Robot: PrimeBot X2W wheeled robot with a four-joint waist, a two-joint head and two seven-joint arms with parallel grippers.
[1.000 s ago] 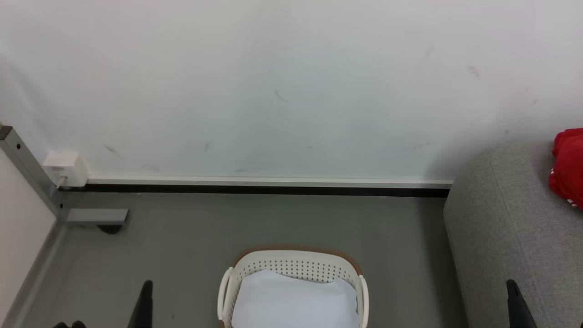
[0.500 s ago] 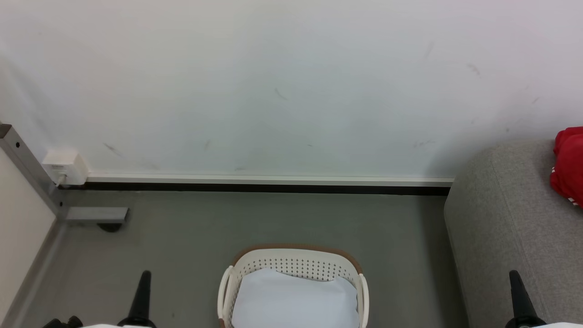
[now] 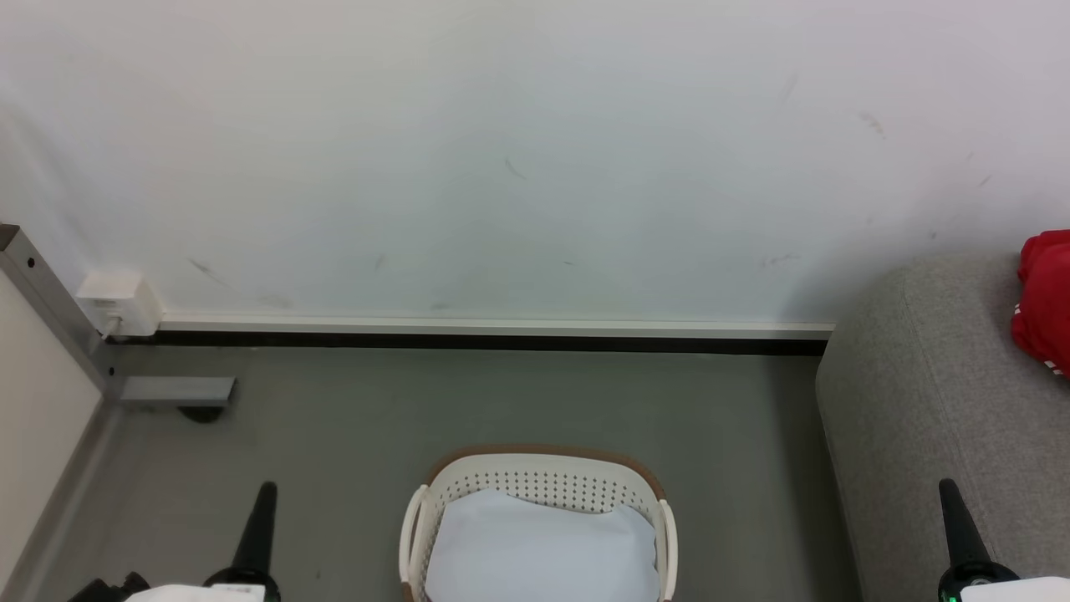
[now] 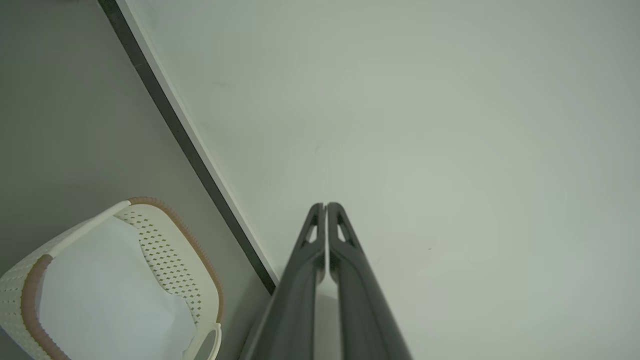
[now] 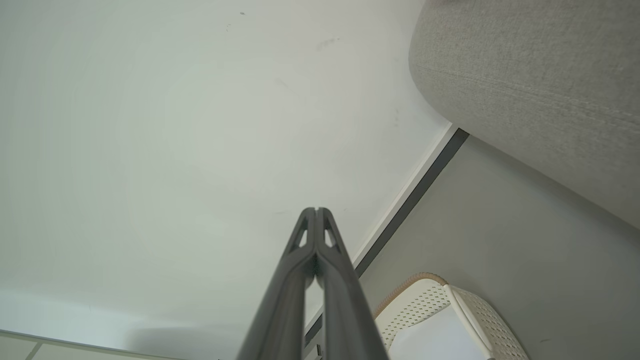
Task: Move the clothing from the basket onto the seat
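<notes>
Setting: a grey floor (image 3: pixel 501 401) meets a white, lightly scuffed wall (image 3: pixel 535 167), with a white and black skirting board (image 3: pixel 501 334) along the join.

Basket: the oval cream-white perforated laundry basket (image 3: pixel 535 485), with a brown rim and white side handles, stands on the floor at the bottom centre of the head view. It sits between the two grippers, and its near end is cut off by the frame edge.

Clothing: a pale blue-white cloth (image 3: pixel 539 552) lies inside the basket, filling most of it and reaching partway up the far wall.

Seat: the light grey woven seat (image 3: pixel 928 401) with a rounded corner stands to the robot's right, against the wall. A strip of floor separates it from the basket.

Red garment: a crumpled red garment (image 3: pixel 1043 301) with white trim lies on top of the seat at the right edge of the head view, partly cut off.

Left gripper: the left gripper (image 3: pixel 267 489) rises at the lower left, over bare floor, apart from the basket. In its wrist view the two dark fingers are pressed together with nothing between them.

Right gripper: the right gripper (image 3: pixel 946 487) rises at the lower right, in front of the seat's side. Its fingers are likewise closed tip to tip and empty.

Far left: a small white box (image 3: pixel 117 301) sits on the wall beside a grey metal frame (image 3: pixel 50 309).
</notes>
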